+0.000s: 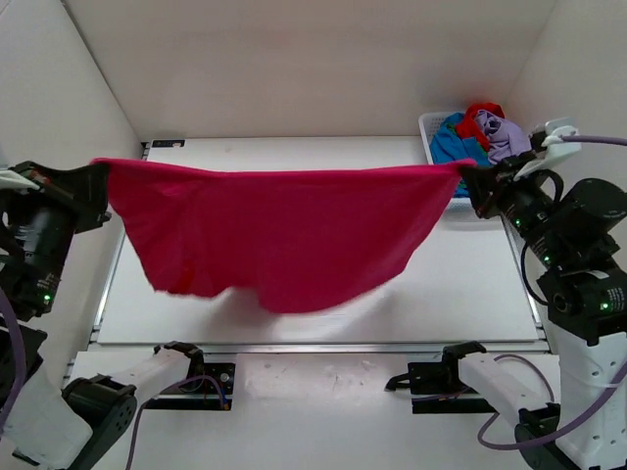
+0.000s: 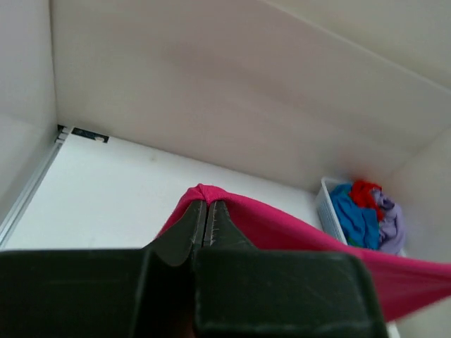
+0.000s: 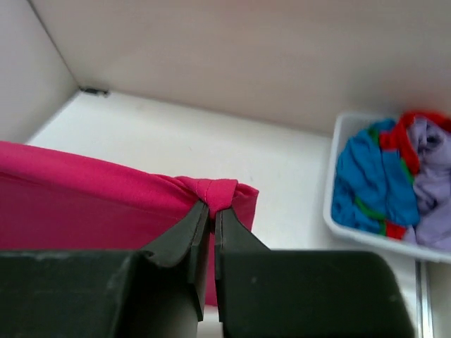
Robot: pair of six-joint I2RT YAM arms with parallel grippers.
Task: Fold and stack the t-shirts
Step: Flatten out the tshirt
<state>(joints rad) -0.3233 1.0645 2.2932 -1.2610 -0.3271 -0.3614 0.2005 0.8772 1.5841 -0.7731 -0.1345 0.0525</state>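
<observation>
Hanging across the middle of the top view, the magenta-pink t-shirt [image 1: 284, 230] is pulled into a taut upper edge. That edge runs from the left gripper [image 1: 101, 171] at the left of the frame to the right gripper [image 1: 470, 181] at the right. Below the edge the cloth sags in a loose, uneven curtain over the white table [image 1: 460, 294] and hides much of its middle. The lower hem is blurred, and from above I cannot tell whether it touches the table. Sleeves and neckline are lost in the folds.

In the left wrist view the left gripper's fingers [image 2: 187, 236] are pressed together on a small peak of pink cloth at their tips. From there the shirt runs toward the lower right and is cut off by the frame edge. The gripper's dark body fills the bottom of that view and hides whatever lies beneath.

In the right wrist view the right gripper's fingers [image 3: 183, 239] pinch a gathered, stitched corner of the shirt, with only a thin slit between them. The cloth stretches off the left edge.

A white basket [image 1: 428, 129] sits in the upper right of the top view, its near part hidden behind the right arm. It holds a crumpled blue t-shirt [image 1: 451, 145], a red t-shirt [image 1: 482, 115] and a lavender t-shirt [image 1: 505, 137]. Thin green strips show among the blue folds in the right wrist view, but which garment they belong to is unclear.
</observation>
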